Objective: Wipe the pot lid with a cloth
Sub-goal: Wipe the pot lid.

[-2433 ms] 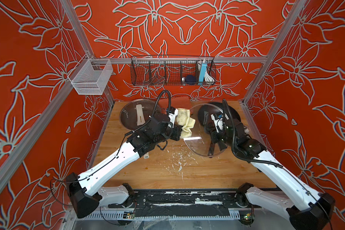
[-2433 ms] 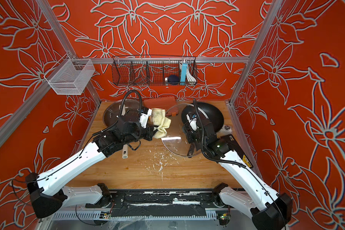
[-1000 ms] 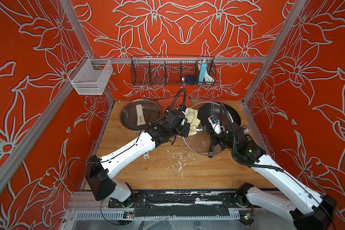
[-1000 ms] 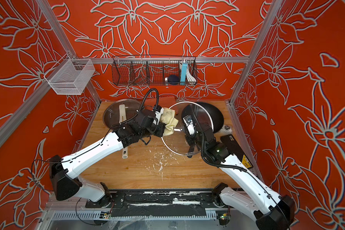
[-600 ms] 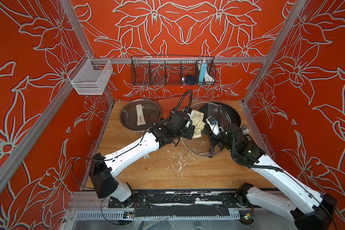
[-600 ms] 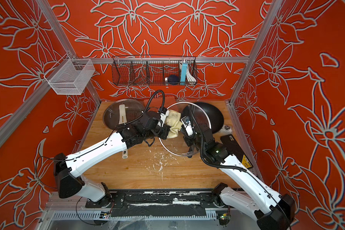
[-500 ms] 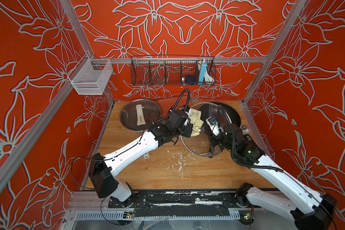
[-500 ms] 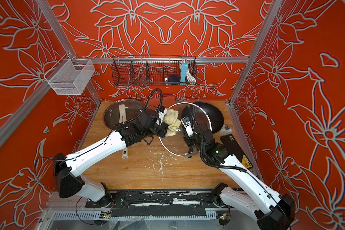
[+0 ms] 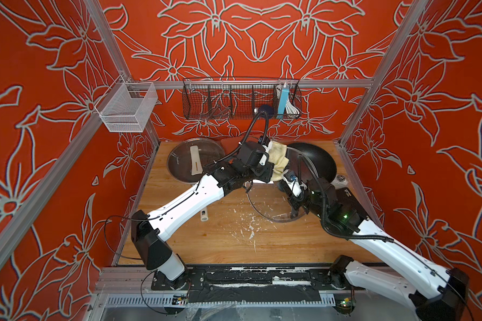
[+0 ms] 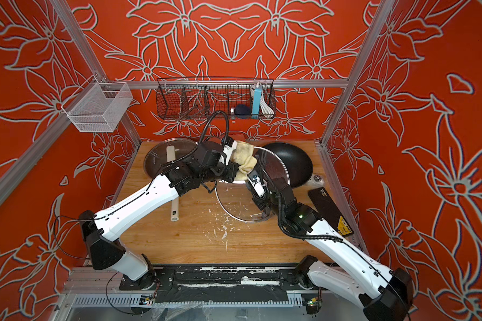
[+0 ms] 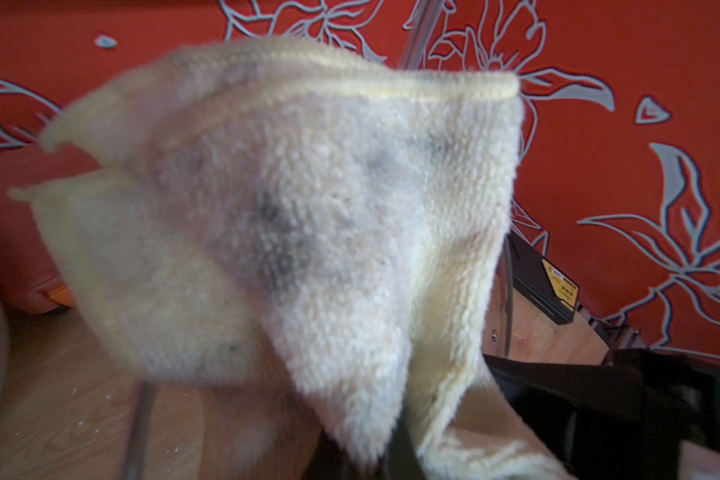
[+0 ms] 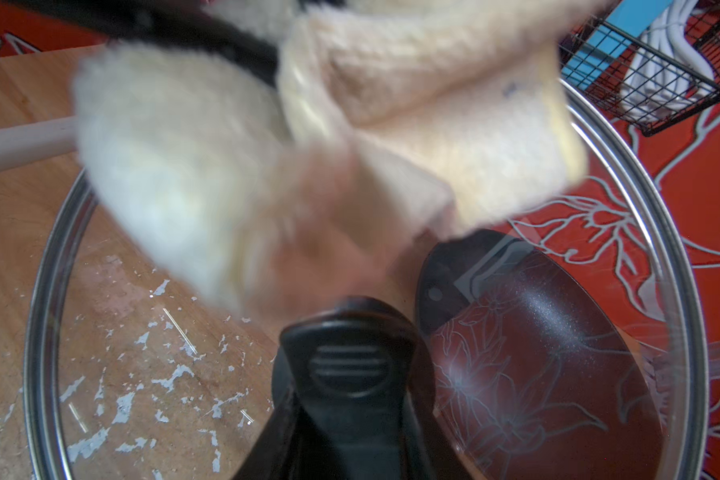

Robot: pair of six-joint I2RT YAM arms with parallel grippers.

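Note:
My right gripper (image 9: 295, 200) (image 12: 350, 440) is shut on the black handle (image 12: 346, 365) of the glass pot lid (image 9: 265, 204) (image 10: 234, 201) (image 12: 38, 332). It holds the lid tilted on edge above the wooden table. The cream, grey-stained cloth (image 9: 278, 156) (image 10: 244, 159) (image 11: 308, 208) hangs bunched from my left gripper (image 9: 271, 164) (image 10: 231, 164), which is shut on it. The cloth lies against the far upper part of the lid. In the right wrist view the cloth (image 12: 433, 124) shows blurred in front of the glass. It hides the left fingertips.
A black pan (image 9: 315, 161) sits right behind the lid. A second glass lid (image 9: 178, 169) lies at the back left, with a white tube (image 9: 204, 216) near the left arm. White flecks (image 9: 248, 228) dot the table. A black slab (image 10: 329, 205) lies at the right edge, and wire baskets (image 9: 240, 100) hang on the back wall.
My left gripper has swept the cloth rightward onto the lid, then toward the back along its upper part. The right gripper still holds the lid by its handle.

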